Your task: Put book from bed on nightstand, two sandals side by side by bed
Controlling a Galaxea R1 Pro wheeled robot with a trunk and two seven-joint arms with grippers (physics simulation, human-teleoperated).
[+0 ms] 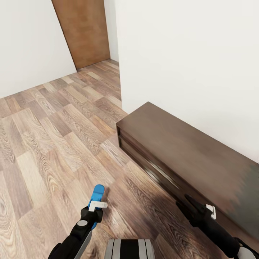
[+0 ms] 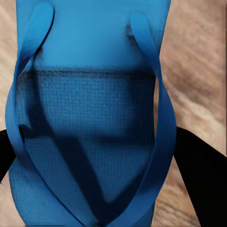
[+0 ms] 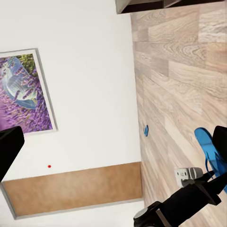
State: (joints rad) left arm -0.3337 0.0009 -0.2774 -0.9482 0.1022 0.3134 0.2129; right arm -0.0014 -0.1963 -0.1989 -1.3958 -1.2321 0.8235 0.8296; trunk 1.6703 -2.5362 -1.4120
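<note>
Blue sandal (image 2: pixel 90 118) sits clamped in our left gripper (image 1: pixel 94 212), carried above the plank floor (image 1: pixel 54 144); we judge it light and floppy, best pinched mid-sole. Our right gripper (image 1: pixel 196 208) looks open and empty

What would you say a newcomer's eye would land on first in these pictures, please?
Probably the bright blue sandal gripped in the left gripper, held low over the brown plank floor; the left wrist view shows its straps close up. Next comes the long dark wooden cabinet against the white wall on the right, with the right gripper beside its front.
</note>
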